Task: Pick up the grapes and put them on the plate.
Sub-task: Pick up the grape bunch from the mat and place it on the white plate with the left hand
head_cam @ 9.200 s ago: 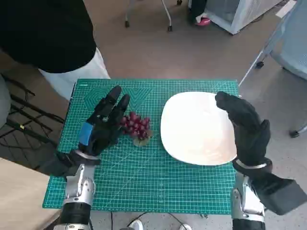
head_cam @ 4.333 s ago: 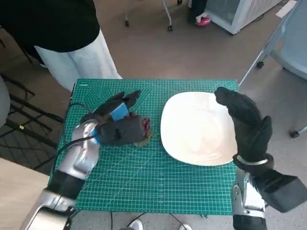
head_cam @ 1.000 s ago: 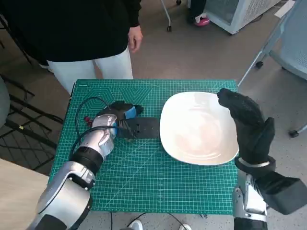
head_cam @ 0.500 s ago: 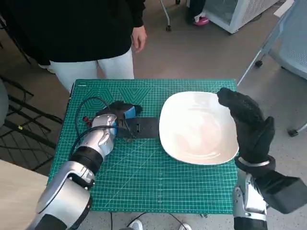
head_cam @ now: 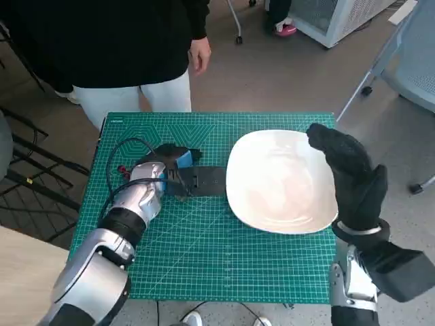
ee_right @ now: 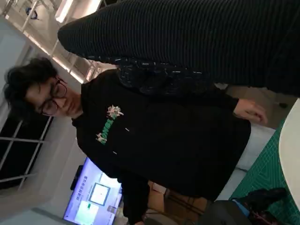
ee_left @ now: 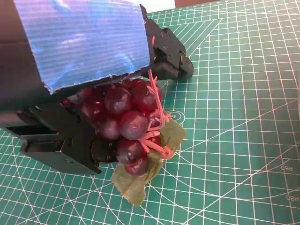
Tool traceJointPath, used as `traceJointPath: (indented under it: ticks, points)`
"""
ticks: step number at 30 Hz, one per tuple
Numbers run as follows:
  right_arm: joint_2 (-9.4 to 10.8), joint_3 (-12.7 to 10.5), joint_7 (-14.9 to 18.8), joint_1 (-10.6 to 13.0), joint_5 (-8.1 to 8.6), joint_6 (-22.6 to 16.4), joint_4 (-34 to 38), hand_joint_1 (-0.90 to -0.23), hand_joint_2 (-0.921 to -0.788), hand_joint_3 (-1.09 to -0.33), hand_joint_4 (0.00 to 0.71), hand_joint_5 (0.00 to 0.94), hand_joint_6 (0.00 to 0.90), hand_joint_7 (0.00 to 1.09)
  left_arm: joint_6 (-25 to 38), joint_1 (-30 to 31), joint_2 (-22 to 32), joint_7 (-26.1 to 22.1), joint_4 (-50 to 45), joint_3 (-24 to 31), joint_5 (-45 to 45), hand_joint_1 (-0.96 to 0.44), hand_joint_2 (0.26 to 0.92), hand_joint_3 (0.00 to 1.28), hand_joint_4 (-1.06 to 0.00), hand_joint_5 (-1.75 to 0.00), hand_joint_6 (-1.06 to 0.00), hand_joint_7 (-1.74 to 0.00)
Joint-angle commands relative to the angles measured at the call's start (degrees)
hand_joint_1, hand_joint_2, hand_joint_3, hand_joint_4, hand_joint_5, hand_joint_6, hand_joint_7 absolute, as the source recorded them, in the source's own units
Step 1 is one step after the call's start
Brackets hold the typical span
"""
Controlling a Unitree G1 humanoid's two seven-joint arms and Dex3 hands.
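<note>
The dark red grapes [ee_left: 126,119], with a pink stem and a green leaf [ee_left: 140,173], sit in the grip of my left hand [ee_left: 84,42]; the leaf hangs just over the mat. In the head view that hand [head_cam: 183,175] lies turned on its side left of the white plate [head_cam: 279,183] and hides the grapes. My right hand [head_cam: 350,173] stands upright over the plate's right rim with nothing in it. The right wrist view shows mostly the person in the black top, with the glove [ee_right: 187,37] and a sliver of the plate [ee_right: 291,140].
A green cutting mat [head_cam: 224,251] covers the small table. A person in a black top [head_cam: 102,41] stands close at the far left edge, one hand hanging near the table. A black cable [head_cam: 119,153] loops beside my left wrist. Chair legs stand on the floor beyond.
Since the oldest frames my left hand has turned over and closed round the grapes. Over the last second both hands stay nearly still; only the person shifts slightly.
</note>
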Motion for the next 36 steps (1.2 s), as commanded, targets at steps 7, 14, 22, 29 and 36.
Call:
traceJointPath:
  ticks: [7, 14, 22, 29, 36]
  points:
    - [0.1, 0.1, -0.1, 0.3, -0.66, -0.1, 1.2, -0.648, -0.921, -0.73, 0.315, 0.0, 0.064, 0.31, -0.7, 0.8, 1.1, -0.3, -1.6, 0.4, -0.2, 0.35, 0.857, 0.54, -0.29, -1.69, -0.6, -0.09]
    - [0.1, 0.2, -0.1, 0.1, -0.6, -0.1, 1.5, -0.648, -0.921, -0.731, 0.314, 0.0, 0.062, 0.31, -0.7, 1.4, 2.0, -0.5, -4.1, 0.6, -0.2, 0.35, 0.859, 0.53, -0.3, -1.68, -0.61, -0.08]
    - [0.2, 0.3, 0.0, 0.0, -0.42, 0.2, 1.5, -0.648, -0.921, -0.73, 0.315, 0.0, 0.062, 0.31, 1.5, 3.3, 4.9, -3.2, -14.5, 1.2, 0.3, 0.22, 0.911, 0.34, -0.39, -1.54, -0.62, -0.54]
    - [0.2, 0.4, 0.1, -0.3, -0.2, 0.4, 1.7, -0.648, -0.921, -0.729, 0.315, 0.0, 0.061, 0.31, 3.4, 7.0, 8.5, -5.5, -27.1, 3.1, 0.0, 0.02, 0.92, 0.22, -0.46, -1.45, -0.54, -1.16]
    - [0.3, 0.5, -0.1, -0.4, -0.24, 0.4, 1.8, -0.648, -0.921, -0.729, 0.314, 0.0, 0.061, 0.31, 5.6, 11.3, 11.7, -6.7, -40.1, 5.7, 0.6, 0.0, 0.921, 0.2, -0.5, -1.42, -0.54, -1.19]
